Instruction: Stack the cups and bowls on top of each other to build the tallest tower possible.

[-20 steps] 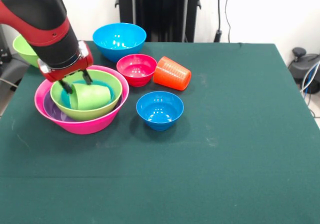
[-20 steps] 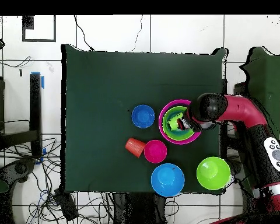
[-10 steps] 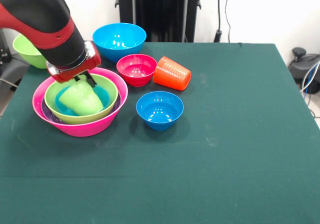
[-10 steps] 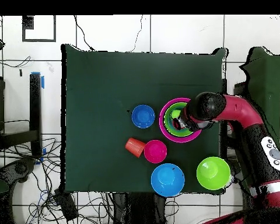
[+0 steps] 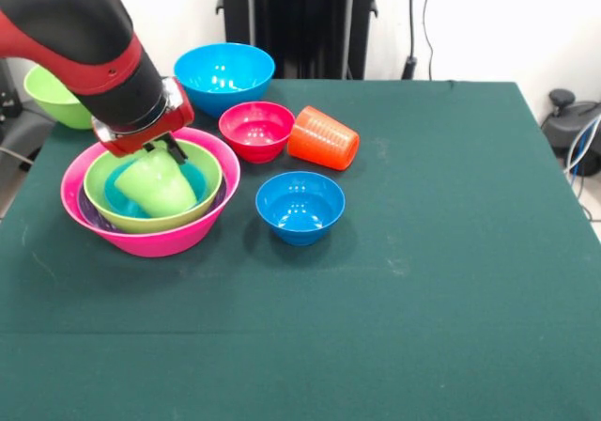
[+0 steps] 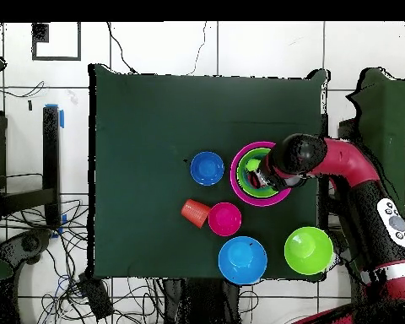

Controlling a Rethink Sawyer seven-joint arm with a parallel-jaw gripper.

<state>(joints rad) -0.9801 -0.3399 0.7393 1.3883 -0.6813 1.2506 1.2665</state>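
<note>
Lime-green cup (image 5: 158, 185) tilts just beneath the end effector (image 5: 155, 147)

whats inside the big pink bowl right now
Nested in the pink bowl: a purple rim, a lime-green bowl, a teal bowl, and the green cup at the hand. The bowls' bottoms are covered.

Lime-green cup (image 5: 160, 183) is tilting inside nested teal bowl (image 5: 192, 175), lime-green bowl (image 5: 207, 161), purple bowl (image 5: 86, 212) and pink bowl (image 5: 160, 241). Orange cup (image 5: 322, 138) is lying sideways beside red bowl (image 5: 256, 130); small blue bowl (image 5: 300, 207), large blue bowl (image 5: 223, 76) and second green bowl (image 5: 52, 95) are sitting upright, apart.
</note>
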